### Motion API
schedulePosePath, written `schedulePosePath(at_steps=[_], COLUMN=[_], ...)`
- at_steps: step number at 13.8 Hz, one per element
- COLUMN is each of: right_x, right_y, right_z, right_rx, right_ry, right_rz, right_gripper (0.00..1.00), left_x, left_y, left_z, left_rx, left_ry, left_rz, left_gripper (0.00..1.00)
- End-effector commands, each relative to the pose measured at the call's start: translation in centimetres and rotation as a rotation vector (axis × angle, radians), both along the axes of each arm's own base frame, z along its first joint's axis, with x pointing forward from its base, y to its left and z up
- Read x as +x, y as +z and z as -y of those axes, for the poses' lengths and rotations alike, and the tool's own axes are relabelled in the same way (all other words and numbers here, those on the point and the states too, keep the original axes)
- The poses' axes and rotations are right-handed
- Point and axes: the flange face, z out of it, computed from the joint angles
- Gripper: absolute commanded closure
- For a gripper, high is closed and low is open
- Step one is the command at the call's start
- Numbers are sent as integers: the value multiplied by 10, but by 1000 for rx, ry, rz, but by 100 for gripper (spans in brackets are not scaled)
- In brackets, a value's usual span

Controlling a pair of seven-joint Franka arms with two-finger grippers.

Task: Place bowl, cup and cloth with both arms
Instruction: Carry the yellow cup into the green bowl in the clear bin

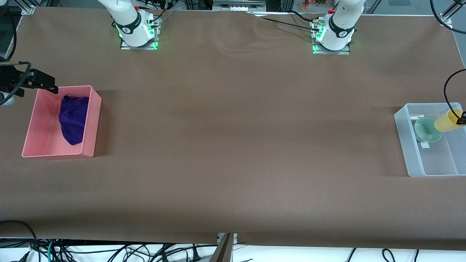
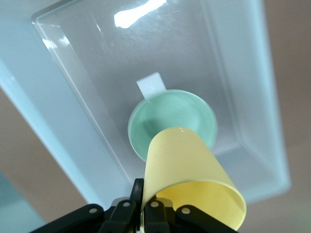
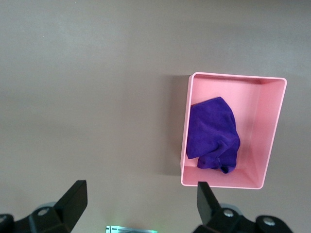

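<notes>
The yellow cup (image 1: 447,121) is held tilted by its rim in my left gripper (image 1: 463,119), over the clear plastic bin (image 1: 407,145) at the left arm's end of the table. In the left wrist view the fingers (image 2: 138,189) are shut on the cup's (image 2: 187,170) wall. The mint-green bowl (image 1: 426,130) lies in that bin, just under the cup, and also shows in the left wrist view (image 2: 167,114). The purple cloth (image 1: 74,118) lies crumpled in the pink bin (image 1: 93,120). My right gripper (image 1: 45,83) is open and empty, high over the table beside the pink bin's corner.
The brown table mat spreads between the two bins. A small white label (image 1: 425,145) lies on the clear bin's floor. In the right wrist view the pink bin (image 3: 186,131) and the cloth (image 3: 214,133) show from high above. Cables hang at the table's front edge.
</notes>
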Motion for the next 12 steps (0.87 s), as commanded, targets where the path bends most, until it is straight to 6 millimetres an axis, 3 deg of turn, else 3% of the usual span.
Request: schedulePosePath(at_steps=[1, 4, 5, 6, 7, 9, 12], right_x=[1, 3, 3, 3, 3, 3, 4], right_y=[5, 4, 4, 4, 4, 4, 3], right_z=[-2, -2, -2, -2, -1, -1, -2], right_rx=[-14, -14, -13, -13, -15, -15, -14], right_ry=[-3, -3, -3, -3, -4, -4, -4], right_rz=[15, 7, 12, 12, 12, 14, 12], right_gripper=[0, 0, 0, 0, 0, 0, 0], left_x=[9, 8, 10, 12, 14, 17, 39], left_y=[-18, -23, -23, -21, -15, 30, 118], left_z=[-1, -2, 1, 4, 5, 20, 104], left_rx=[7, -2, -2, 1, 1, 6, 17], left_ry=[-48, -40, -45, -36, -46, -51, -69], left_rz=[30, 34, 34, 36, 35, 29, 56], left_gripper=[100, 100, 68, 1, 0, 0, 0])
